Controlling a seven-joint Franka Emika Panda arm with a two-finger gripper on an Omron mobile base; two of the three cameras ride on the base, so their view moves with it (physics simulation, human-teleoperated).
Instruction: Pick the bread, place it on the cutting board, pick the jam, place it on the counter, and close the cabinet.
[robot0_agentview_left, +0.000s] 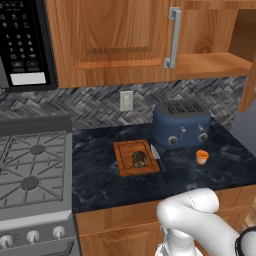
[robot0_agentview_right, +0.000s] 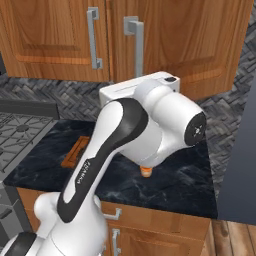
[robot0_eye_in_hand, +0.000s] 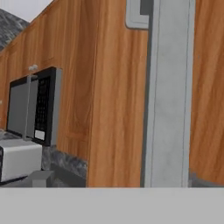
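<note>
The dark brown bread (robot0_agentview_left: 139, 159) lies on the reddish cutting board (robot0_agentview_left: 126, 150), left of the toaster. The small orange jam (robot0_agentview_left: 201, 157) stands on the dark counter (robot0_agentview_left: 220, 170) in front of the toaster; its base peeks out under my arm (robot0_agentview_right: 146, 171). The cabinet's right side is open, with its inner shelf (robot0_agentview_left: 215, 63) bare and its door (robot0_agentview_right: 200, 45) swung out. My gripper (robot0_agentview_right: 131, 86) is raised against that door, close to its silver bar handle (robot0_eye_in_hand: 168, 109). Its fingers are hidden behind the white hand.
A blue toaster (robot0_agentview_left: 181, 124) stands at the back of the counter. A gas stove (robot0_agentview_left: 32, 170) is on the left with a black microwave (robot0_agentview_left: 25, 42) above it. The left cabinet door (robot0_agentview_left: 110, 35) is shut. A wall outlet (robot0_agentview_left: 126, 100) sits on the backsplash.
</note>
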